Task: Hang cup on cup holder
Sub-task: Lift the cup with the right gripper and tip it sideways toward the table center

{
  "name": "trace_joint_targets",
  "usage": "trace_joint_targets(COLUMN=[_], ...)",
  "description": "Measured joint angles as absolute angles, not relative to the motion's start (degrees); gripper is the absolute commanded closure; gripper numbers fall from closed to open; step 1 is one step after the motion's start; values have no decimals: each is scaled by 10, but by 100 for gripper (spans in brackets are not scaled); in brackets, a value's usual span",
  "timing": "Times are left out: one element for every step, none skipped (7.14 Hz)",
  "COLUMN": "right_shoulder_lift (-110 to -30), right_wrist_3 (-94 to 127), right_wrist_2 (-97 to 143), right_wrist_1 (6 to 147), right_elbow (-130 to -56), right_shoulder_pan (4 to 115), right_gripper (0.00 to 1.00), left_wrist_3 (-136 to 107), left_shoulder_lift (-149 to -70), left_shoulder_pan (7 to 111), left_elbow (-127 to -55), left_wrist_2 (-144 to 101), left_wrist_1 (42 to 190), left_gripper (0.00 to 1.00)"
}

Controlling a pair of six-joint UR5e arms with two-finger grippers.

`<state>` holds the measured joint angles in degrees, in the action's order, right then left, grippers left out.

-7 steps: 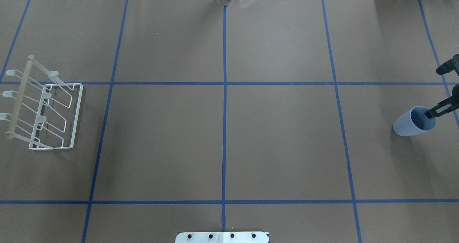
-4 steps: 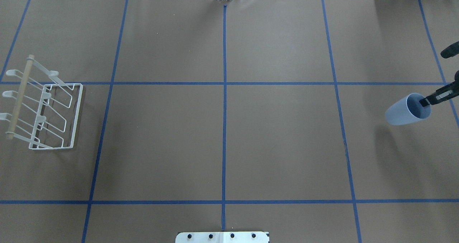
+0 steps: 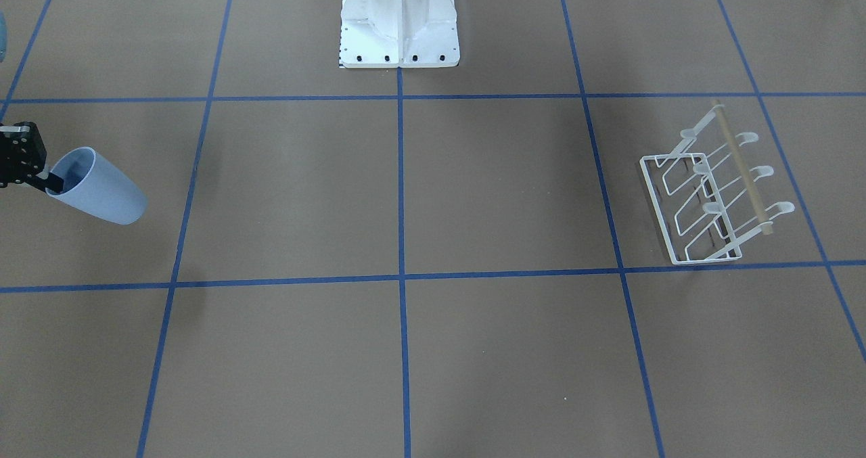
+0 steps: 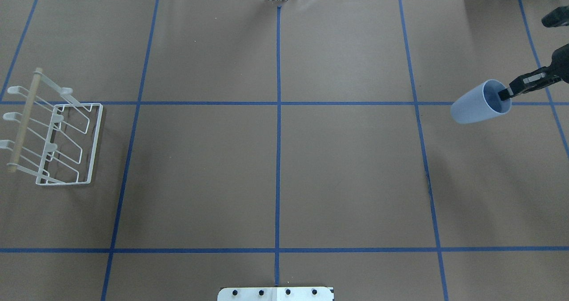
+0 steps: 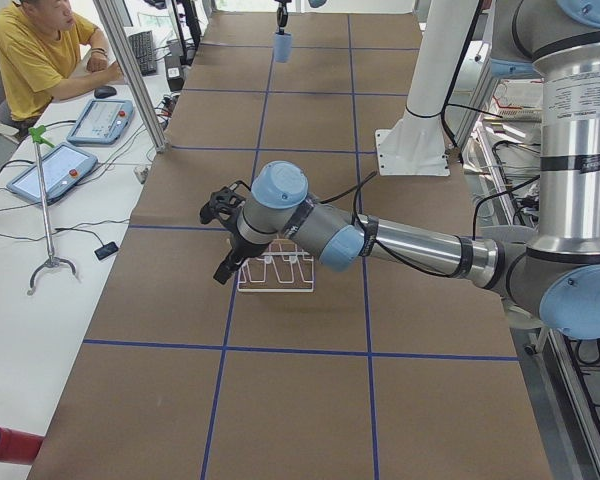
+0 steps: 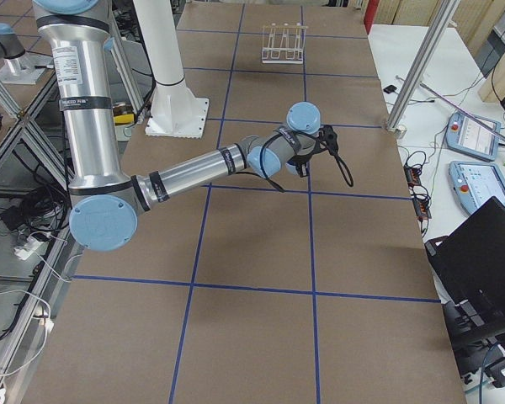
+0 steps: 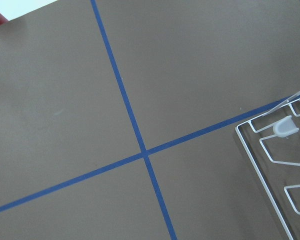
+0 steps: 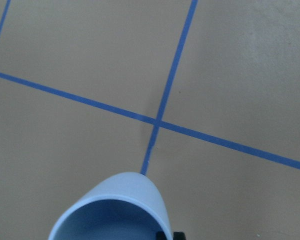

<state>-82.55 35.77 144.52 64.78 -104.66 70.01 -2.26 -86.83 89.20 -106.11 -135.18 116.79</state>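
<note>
The pale blue cup (image 4: 478,103) hangs in the air at the table's far right, tilted with its base pointing left. My right gripper (image 4: 506,94) is shut on its rim, one finger inside the cup. The cup also shows in the front view (image 3: 101,189), with the gripper (image 3: 49,182), and in the right wrist view (image 8: 115,205). The white wire cup holder (image 4: 58,136) with its wooden dowel stands at the far left and shows in the front view (image 3: 707,197). My left gripper (image 5: 220,240) hovers over the holder (image 5: 277,273); I cannot tell whether it is open.
The robot's white base plate (image 4: 275,293) sits at the near middle edge. Blue tape lines divide the brown table. An operator (image 5: 40,55) sits beside the table with tablets. The holder's corner shows in the left wrist view (image 7: 277,165).
My right gripper has lifted the cup off the table and carried it up, away from the robot and a little leftward. The cup now tilts more. The holder has not moved.
</note>
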Motion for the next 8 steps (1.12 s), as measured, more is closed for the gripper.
trace_joint_targets(right_shoulder_lift=[-819, -816, -815, -815, -815, -815, -815, -815], right_wrist_3=[437, 517, 597, 668, 728, 778, 822, 870], right_wrist_2=[1452, 1457, 1459, 1460, 1459, 1458, 1456, 1445], right_wrist_1=[575, 494, 410, 334, 269, 212, 161, 107], right_elbow=[-1045, -1045, -1044, -1044, -1044, -1044, -1044, -1044], right_shoulder_pan=[700, 700, 699, 698, 696, 694, 690, 680], right_gripper=[100, 100, 100, 100, 100, 100, 100, 100], left_wrist_3=[-73, -131, -211, -312, -429, -551, -648, -728], left_shoulder_lift=[-890, -915, -939, -957, -977, -1002, -1026, -1047], left_shoulder_pan=[885, 880, 873, 858, 831, 798, 768, 738], left_elbow=[-1062, -1062, -1063, -1063, -1063, -1063, -1065, -1069], left_wrist_2=[-1370, -1407, -1441, -1460, -1466, -1467, -1466, -1465], left_wrist_1=[1195, 1216, 1249, 1305, 1371, 1433, 1478, 1510], left_gripper=[1, 2, 2, 2, 2, 2, 2, 2])
